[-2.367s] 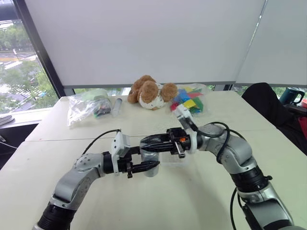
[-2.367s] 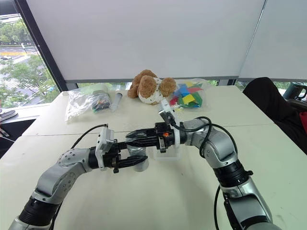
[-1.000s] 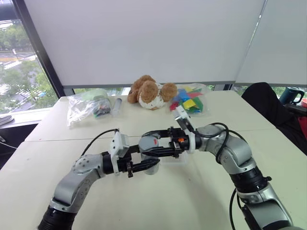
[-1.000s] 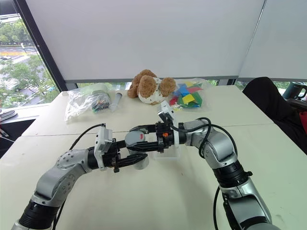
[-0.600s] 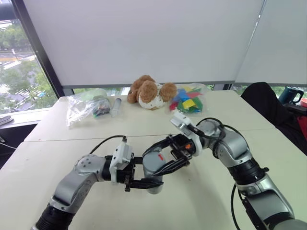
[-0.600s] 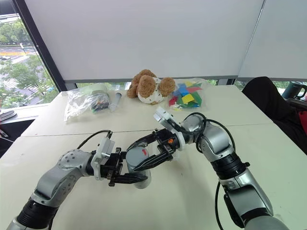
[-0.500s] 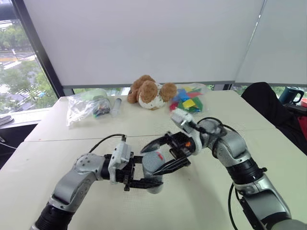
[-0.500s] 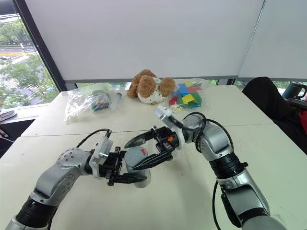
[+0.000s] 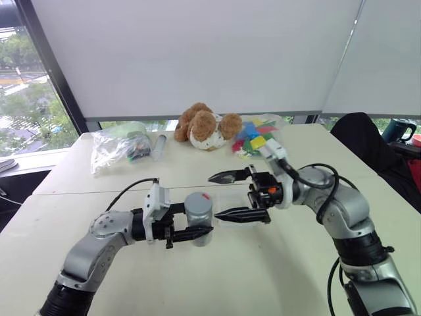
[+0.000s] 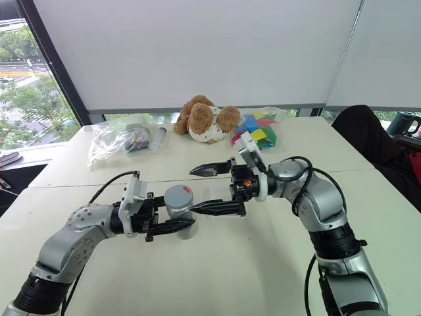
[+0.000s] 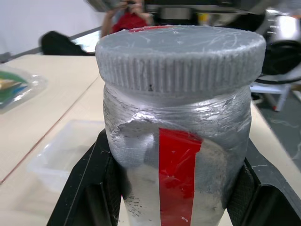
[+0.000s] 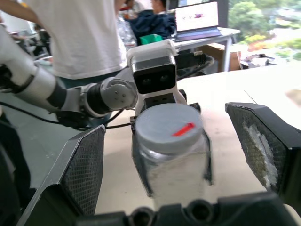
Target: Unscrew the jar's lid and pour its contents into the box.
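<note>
Window (image 9: 26, 99) far left; cream table (image 9: 263, 276) with clear bags (image 9: 115, 145), teddy (image 9: 200, 126). Left gripper (image 9: 197, 234) pinches upright jar (image 9: 198, 217), lid (image 9: 198, 201) on. Box (image 9: 230, 209) just behind. Right gripper (image 9: 227, 195) spread wide beside the lid. Dark chair (image 9: 368, 145) right.

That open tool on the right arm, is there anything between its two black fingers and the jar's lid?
Nothing: in the right wrist view the right tool stands open, and bare gaps separate its fingers from the lid of the jar.

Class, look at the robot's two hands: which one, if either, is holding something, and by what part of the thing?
The left hand holds the jar by its lower body, lid on. The right hand is open and holds nothing.
</note>
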